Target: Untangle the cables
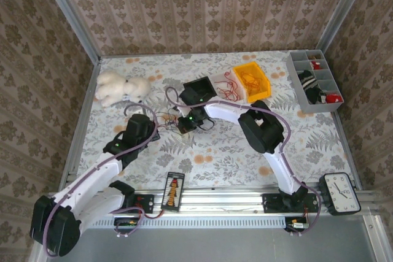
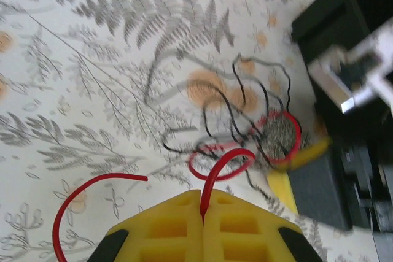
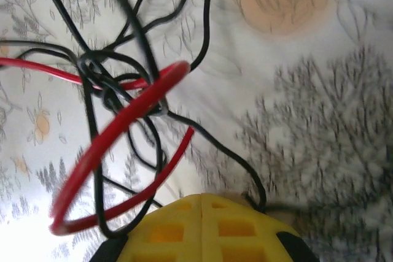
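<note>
the flowered table (image 1: 245, 157) carries both arms, whose tools meet near its middle, a little toward the left edge. the left gripper (image 2: 202, 197) has its 2 yellow fingers pressed together on 1 red strand (image 2: 209, 179) of the cables (image 2: 245, 133). the right gripper (image 3: 202, 199) is closed too. a dark strand (image 3: 245, 170) runs behind it; whether pinched, i cannot tell. the loose tangle lies on the table between them.

Brown damask wallpaper (image 1: 202, 4) on 3 sides, alu posts (image 1: 67, 11) at corners. Fern-print table (image 1: 227, 151), lit bright; metal rail (image 1: 233, 197) at near edge.
</note>
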Available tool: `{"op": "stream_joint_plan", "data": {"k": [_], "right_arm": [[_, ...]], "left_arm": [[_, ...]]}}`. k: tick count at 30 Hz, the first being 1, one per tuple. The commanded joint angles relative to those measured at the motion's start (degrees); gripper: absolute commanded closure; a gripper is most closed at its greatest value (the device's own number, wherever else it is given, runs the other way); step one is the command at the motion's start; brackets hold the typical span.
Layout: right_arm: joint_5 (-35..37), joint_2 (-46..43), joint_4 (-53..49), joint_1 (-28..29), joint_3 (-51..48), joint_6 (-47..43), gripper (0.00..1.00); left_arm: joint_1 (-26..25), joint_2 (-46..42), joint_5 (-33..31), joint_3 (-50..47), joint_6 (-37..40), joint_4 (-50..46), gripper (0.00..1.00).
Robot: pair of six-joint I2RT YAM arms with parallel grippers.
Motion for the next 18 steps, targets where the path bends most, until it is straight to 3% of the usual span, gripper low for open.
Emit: {"op": "stream_joint_plan", "data": {"k": [1, 9, 13, 18], "right_arm": [[0.8, -6.8, 3.4, -0.5, -5.8, -0.9, 1.00], [5.1, -19.2, 4.6, -4.6, -21.0, -0.8, 1.00], [8.3, -25.5, 4.4, -10.7, -29.1, 1.8, 1.00], [10.9, -33.3, 7.6, -16.5, -39.0, 4.9, 0.99]], "left_arm": [[1.9, -1.7, -3.0, 3.7, -0.2, -1.4, 1.00], [4.7, 1.2, -5.5, 5.1, -0.7, -2.2, 1.00], [5.1, 3.4, -6.2, 4.8, -1.5, -1.4, 1.00], [5.0, 7.2, 0.1, 4.4, 0.9, 4.0, 1.00]]}}
